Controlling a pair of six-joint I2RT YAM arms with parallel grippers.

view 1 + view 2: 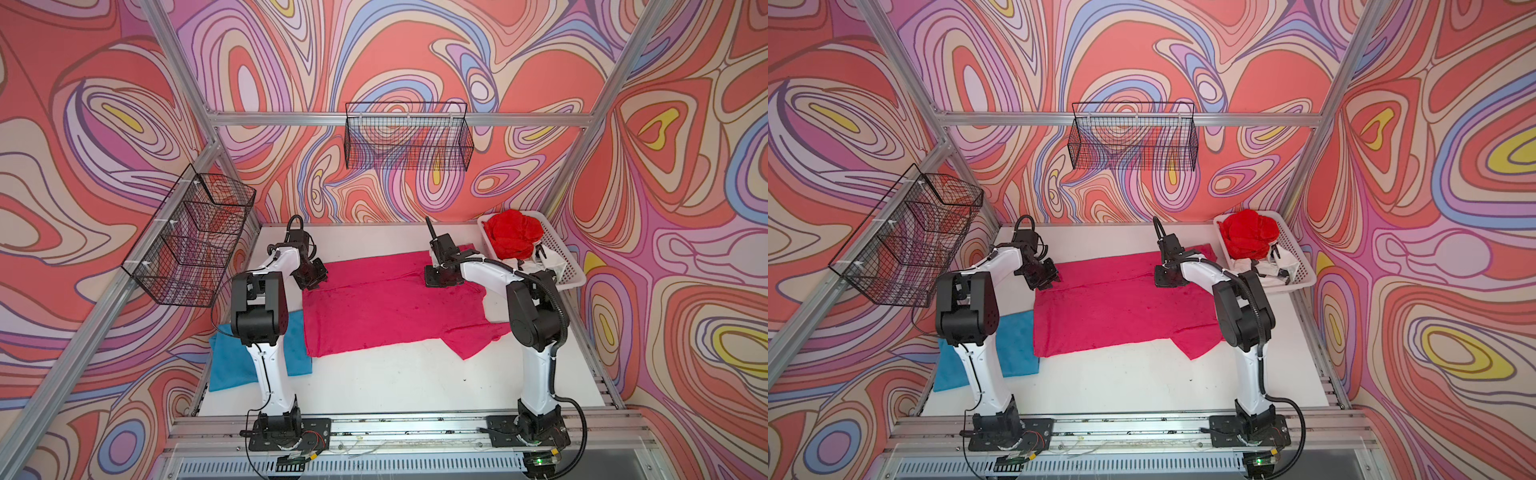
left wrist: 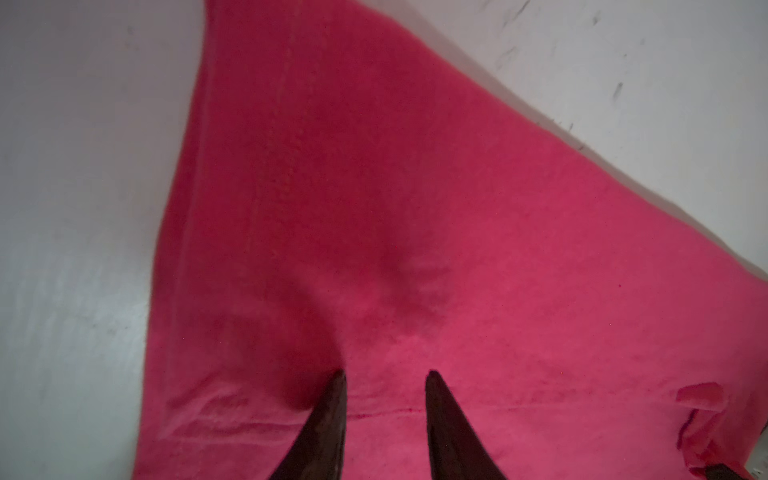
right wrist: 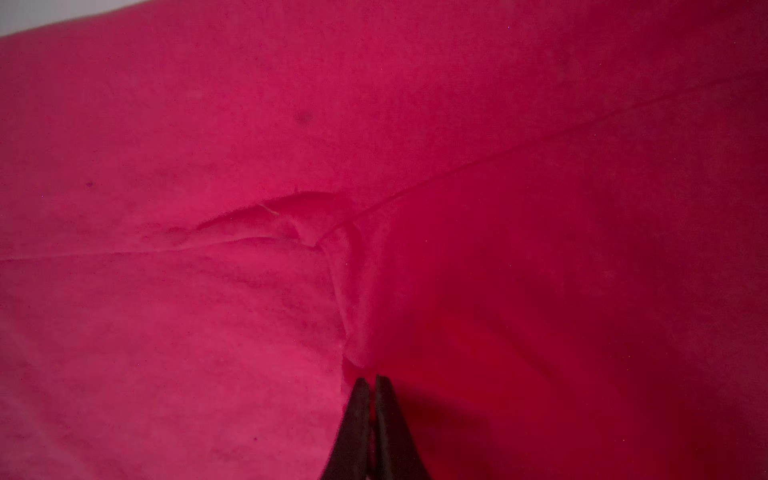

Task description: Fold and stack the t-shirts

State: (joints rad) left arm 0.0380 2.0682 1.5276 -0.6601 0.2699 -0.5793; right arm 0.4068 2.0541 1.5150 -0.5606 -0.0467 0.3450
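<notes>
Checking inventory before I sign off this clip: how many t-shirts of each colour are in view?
Magenta-pink t-shirt: 1
Teal-blue t-shirt: 1
Red t-shirt: 1
White t-shirt with black marks: 1
Total: 4

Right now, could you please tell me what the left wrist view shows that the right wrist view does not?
Only the left wrist view: broad stretches of white table on both sides of the magenta-pink t-shirt, and the left gripper with its jaws apart over the cloth. Only the right wrist view: the right gripper, almost closed, at a raised crease; whether it pinches cloth I cannot tell. Both: the same shirt filling most of the frame.
</notes>
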